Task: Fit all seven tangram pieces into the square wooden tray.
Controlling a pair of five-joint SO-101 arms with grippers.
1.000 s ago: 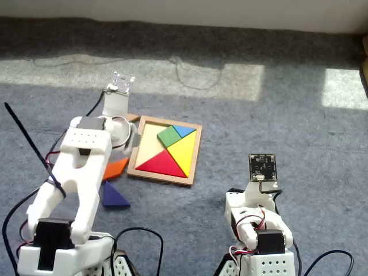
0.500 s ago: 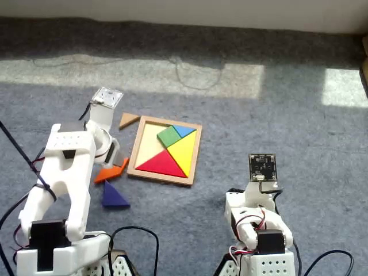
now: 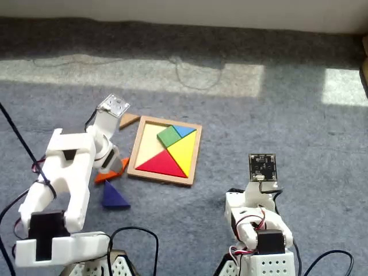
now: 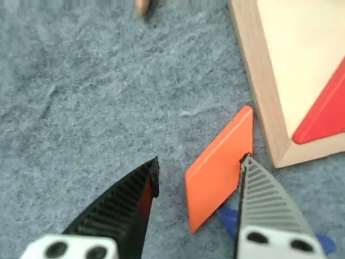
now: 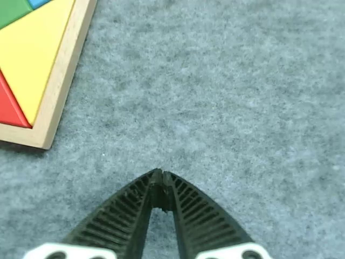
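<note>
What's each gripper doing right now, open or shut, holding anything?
Left gripper: open over the orange piece, not holding it.
Right gripper: shut, empty.

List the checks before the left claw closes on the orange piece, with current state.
1. Left claw open: ok, jaws spread wide.
2. Orange parallelogram piece centred between the fingers: not ok, one fingertip overlaps the edge nearest the tray.
3. Piece clear of the square wooden tray: cannot tell, its corner lies right by the rim.
4. Tray has bare wood left: ok.
5. Right claw out of the way: ok, shut, over grey carpet beside the tray.
6. Dark blue triangle piece clear of the grasp: cannot tell, it lies close to that fingertip.
</note>
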